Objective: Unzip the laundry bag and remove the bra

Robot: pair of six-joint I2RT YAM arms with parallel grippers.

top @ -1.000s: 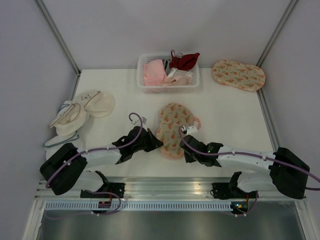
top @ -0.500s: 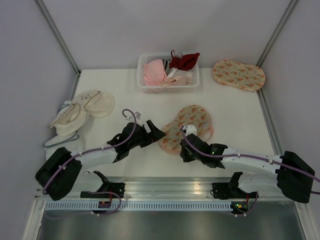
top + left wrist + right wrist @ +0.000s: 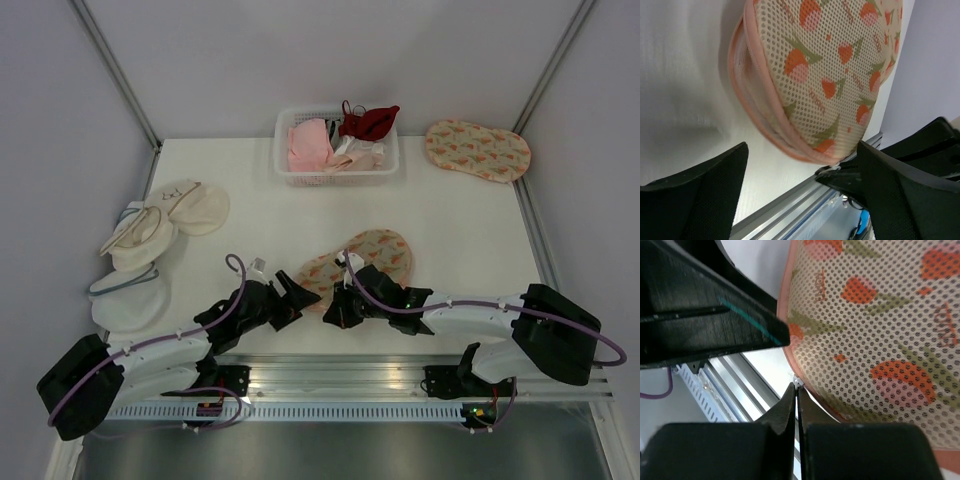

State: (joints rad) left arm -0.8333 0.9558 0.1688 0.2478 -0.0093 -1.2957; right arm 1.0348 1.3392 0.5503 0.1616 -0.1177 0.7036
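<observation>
Top view and both wrist views. At the near edge a metal rail point(image 3: 340, 375) carries the two arm bases, and beyond it lies the white surface point(image 3: 250, 190).

The left pincer point(image 3: 300, 287) reaches in low from the left. Its jaws are spread wide and grip nothing. In its own wrist view the left pincer point(image 3: 802, 150) frames the near, rounded end of the bag point(image 3: 825, 65), and neither finger touches the fabric.

The right pincer point(image 3: 328, 317) comes in from the right and meets the same end of the bag. Its jaws are pressed together, with only a hairline between them. In its own view the right pincer point(image 3: 796, 387) has its tips at the pink rim of the bag point(image 3: 880, 330), on a small pale tab point(image 3: 798, 382) (too small to tell whether this is the zip pull).

The bag point(image 3: 365, 255) lies on the surface with its near end held up by the right pincer, just beyond and between the two pincers. It runs on a slant, with its near end to the left and its far end to the right. Mesh with an orange-pink print faces up.

To the left, well apart, a cluster of cream pouches point(image 3: 150, 225) sits by the surface's edge.

At the far side stands a white basket point(image 3: 338, 181). It holds a pink garment point(image 3: 310, 145) on the left and a dark red garment point(image 3: 368, 120) on the right. To the right of the basket, apart from it, lies a second printed pouch point(image 3: 478, 150).
</observation>
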